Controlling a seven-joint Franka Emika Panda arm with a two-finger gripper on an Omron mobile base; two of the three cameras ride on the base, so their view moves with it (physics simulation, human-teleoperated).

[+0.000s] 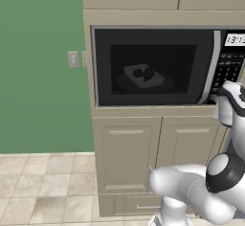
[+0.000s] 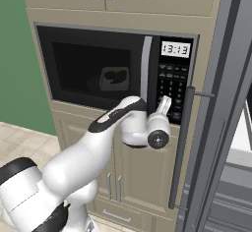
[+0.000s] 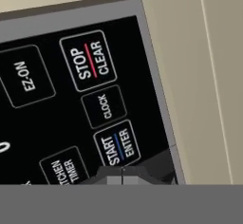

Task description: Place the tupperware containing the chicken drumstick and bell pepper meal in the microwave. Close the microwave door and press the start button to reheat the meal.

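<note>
black keypad (image 3: 71,104) fills hand view; start button (image 3: 117,144) just ahead of gripper (image 3: 122,174), fingertips pressed together, nothing held. tupperware (image 1: 143,76) inside microwave (image 1: 158,67), door (image 1: 153,67) shut. next: straight push forward.

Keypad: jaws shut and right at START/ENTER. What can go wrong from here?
1. The gripper sits at the lower edge of the START/ENTER button; a press may land low and miss it.
2. CLOCK and KITCHEN TIMER lie close by; sideways drift could hit either.
3. Door looks closed over the tupperware; latching can't be confirmed.
</note>
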